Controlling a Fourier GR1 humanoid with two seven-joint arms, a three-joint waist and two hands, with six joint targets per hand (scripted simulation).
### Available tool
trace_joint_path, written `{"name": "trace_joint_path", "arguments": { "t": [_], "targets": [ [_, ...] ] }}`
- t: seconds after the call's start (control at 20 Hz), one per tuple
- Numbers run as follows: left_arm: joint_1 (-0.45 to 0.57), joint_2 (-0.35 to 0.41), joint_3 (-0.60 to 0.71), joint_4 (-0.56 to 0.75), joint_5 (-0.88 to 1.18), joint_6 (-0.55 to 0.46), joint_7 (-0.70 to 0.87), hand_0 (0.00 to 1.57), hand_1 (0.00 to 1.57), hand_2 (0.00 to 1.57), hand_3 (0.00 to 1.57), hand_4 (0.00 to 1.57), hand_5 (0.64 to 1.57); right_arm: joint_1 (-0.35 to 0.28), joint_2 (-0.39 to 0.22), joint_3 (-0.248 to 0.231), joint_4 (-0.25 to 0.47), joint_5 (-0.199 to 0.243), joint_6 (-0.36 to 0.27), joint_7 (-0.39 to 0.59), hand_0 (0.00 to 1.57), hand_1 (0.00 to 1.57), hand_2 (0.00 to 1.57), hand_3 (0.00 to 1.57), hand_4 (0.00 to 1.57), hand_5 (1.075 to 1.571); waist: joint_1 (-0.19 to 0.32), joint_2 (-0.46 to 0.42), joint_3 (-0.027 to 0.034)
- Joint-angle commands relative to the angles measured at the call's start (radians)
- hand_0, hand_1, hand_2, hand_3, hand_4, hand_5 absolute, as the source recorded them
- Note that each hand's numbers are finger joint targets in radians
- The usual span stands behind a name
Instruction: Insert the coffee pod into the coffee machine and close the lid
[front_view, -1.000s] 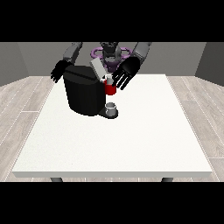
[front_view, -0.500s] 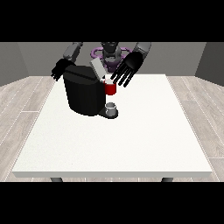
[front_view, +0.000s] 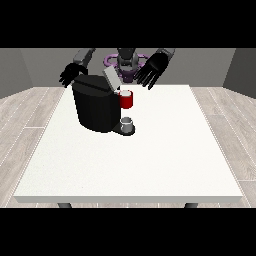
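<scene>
— Toward the table's (front_view: 150, 165) far left part stands the coffee machine (front_view: 95, 107), black and boxy. Its grey lid (front_view: 110, 78) is tilted up, so the top is open.

— And the pod?

— White, it (front_view: 126, 99) sits at the machine's front, in the red pod holder just under the raised lid. Whether it is fully seated cannot be told. Below it a small grey cup (front_view: 127, 123) rests on the machine's base.

— What of the hands?

— At the view's right, one hand (front_view: 151, 71) hovers above and behind the pod, fingers spread apart and straight, holding nothing. It is near the lid but not touching it. At the view's left, the other hand (front_view: 71, 75) hangs just behind the machine's upper corner, fingers relaxed and pointing down, also holding nothing.

— Does that one touch the machine?

— That cannot be told.
</scene>
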Motion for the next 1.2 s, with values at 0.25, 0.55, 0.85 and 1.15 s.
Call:
{"name": "trace_joint_path", "arguments": {
  "t": [0.25, 0.55, 0.85, 1.15],
  "targets": [
    [0.137, -0.126, 0.221, -0.009, 0.267, 0.003, -0.042, 0.0, 0.0, 0.0, 0.0, 0.25, 1.571, 0.115, -0.022, -0.01, -0.017, -0.005, 0.022, -0.026, 0.0, 0.0, 0.0, 0.0, 0.49, 1.571, 0.101, -0.173, -0.0013],
    [0.304, -0.221, 0.269, -0.009, 0.353, 0.014, -0.092, 0.0, 0.0, 0.0, 0.0, 0.0, 1.571, 0.11, -0.094, -0.002, -0.09, -0.049, 0.13, 0.049, 0.0, 0.0, 0.0, 0.0, 0.37, 1.571, 0.16, -0.284, -0.0007],
    [0.442, -0.3, 0.309, -0.02, 0.447, -0.024, -0.101, 0.0, 0.0, 0.0, 0.0, 0.21, 1.571, 0.116, -0.129, 0.028, -0.154, -0.026, 0.152, 0.121, 0.0, 0.0, 0.0, 0.0, 0.04, 1.571, 0.22, -0.389, -0.0004],
    [0.446, -0.318, 0.295, -0.112, 0.508, -0.074, -0.058, 0.0, 0.0, 0.0, 0.0, 0.0, 1.571, 0.001, -0.145, 0.034, -0.141, -0.023, 0.174, 0.162, 0.0, 0.0, 0.0, 0.0, 0.0, 1.571, 0.305, -0.333, -0.0001]
  ]
}}
